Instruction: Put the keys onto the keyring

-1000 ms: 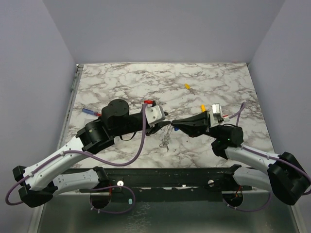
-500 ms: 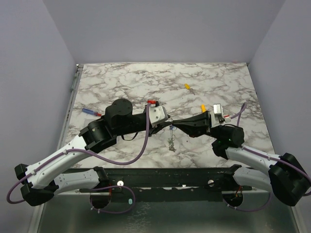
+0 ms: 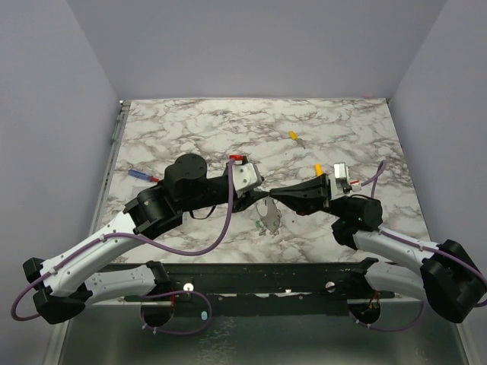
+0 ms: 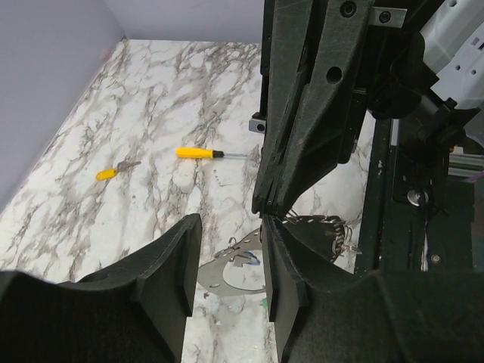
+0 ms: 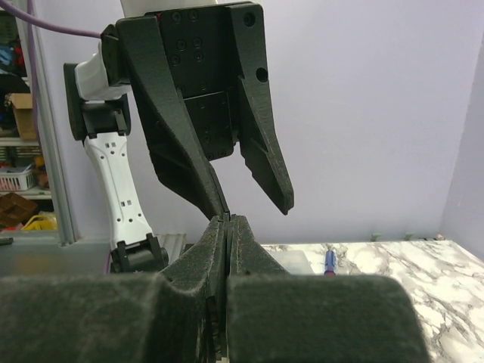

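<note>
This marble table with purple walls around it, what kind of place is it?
Probably a robot test booth in a lab. Plain lilac walls box in the table, the left arm and right arm are bolted at its near edge, and storage shelves show beyond.

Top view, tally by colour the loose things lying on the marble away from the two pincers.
Yellow-handled things: 2
Blue-and-red stick: 1
Total: 3
</note>
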Robot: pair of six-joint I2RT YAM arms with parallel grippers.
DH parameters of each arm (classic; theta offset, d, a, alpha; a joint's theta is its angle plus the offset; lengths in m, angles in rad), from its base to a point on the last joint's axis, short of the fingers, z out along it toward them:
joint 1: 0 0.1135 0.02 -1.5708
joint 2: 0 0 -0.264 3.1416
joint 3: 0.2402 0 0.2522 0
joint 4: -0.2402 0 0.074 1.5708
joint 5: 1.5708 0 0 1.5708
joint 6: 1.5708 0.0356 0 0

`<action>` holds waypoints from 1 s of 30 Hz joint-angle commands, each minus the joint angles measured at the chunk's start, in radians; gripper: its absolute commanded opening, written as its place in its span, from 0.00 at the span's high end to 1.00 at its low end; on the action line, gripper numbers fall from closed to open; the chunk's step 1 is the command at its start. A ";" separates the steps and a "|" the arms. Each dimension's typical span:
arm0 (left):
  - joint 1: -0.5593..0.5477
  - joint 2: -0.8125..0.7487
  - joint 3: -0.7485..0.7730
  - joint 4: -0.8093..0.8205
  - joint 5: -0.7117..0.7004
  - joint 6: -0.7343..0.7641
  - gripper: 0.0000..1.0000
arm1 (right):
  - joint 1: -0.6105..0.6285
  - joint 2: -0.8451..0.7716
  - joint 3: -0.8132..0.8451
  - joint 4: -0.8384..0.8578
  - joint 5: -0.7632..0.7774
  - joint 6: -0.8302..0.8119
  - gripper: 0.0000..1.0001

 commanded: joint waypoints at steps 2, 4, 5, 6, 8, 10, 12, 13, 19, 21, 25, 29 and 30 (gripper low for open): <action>0.008 -0.015 -0.016 -0.006 0.026 -0.017 0.57 | 0.005 -0.018 0.032 0.230 -0.005 -0.007 0.99; 0.010 -0.018 -0.022 0.000 0.039 -0.022 0.57 | 0.006 -0.019 0.032 0.229 -0.005 -0.007 0.99; 0.010 -0.020 -0.026 0.004 0.048 -0.027 0.57 | 0.005 -0.018 0.032 0.229 -0.005 -0.009 0.99; 0.012 -0.020 -0.030 0.009 0.056 -0.030 0.57 | 0.006 -0.017 0.032 0.230 -0.005 -0.010 0.99; 0.012 -0.024 -0.042 0.020 0.069 -0.040 0.57 | 0.005 -0.016 0.031 0.230 -0.005 -0.011 0.99; 0.012 -0.026 -0.054 0.030 0.079 -0.049 0.57 | 0.005 -0.015 0.031 0.229 -0.003 -0.013 0.99; 0.013 -0.029 -0.068 0.042 0.069 -0.058 0.57 | 0.005 -0.014 0.030 0.226 -0.003 -0.018 0.99; 0.013 -0.030 -0.077 0.049 0.049 -0.064 0.57 | 0.005 -0.016 0.029 0.214 0.006 -0.023 0.99; 0.019 -0.027 -0.116 0.032 -0.180 -0.080 0.52 | 0.006 -0.173 0.039 -0.290 0.386 -0.161 0.88; 0.023 -0.032 -0.140 0.014 -0.229 -0.102 0.47 | 0.005 -0.237 0.118 -0.675 0.617 -0.184 0.75; 0.025 -0.029 -0.237 0.013 -0.278 -0.225 0.37 | 0.005 -0.188 0.357 -1.431 1.106 -0.036 0.57; 0.024 0.007 -0.312 0.021 -0.267 -0.339 0.36 | 0.005 -0.108 0.407 -1.732 1.121 0.087 0.43; 0.024 0.006 -0.321 0.020 -0.266 -0.346 0.36 | 0.006 -0.094 0.399 -1.760 1.086 0.096 0.39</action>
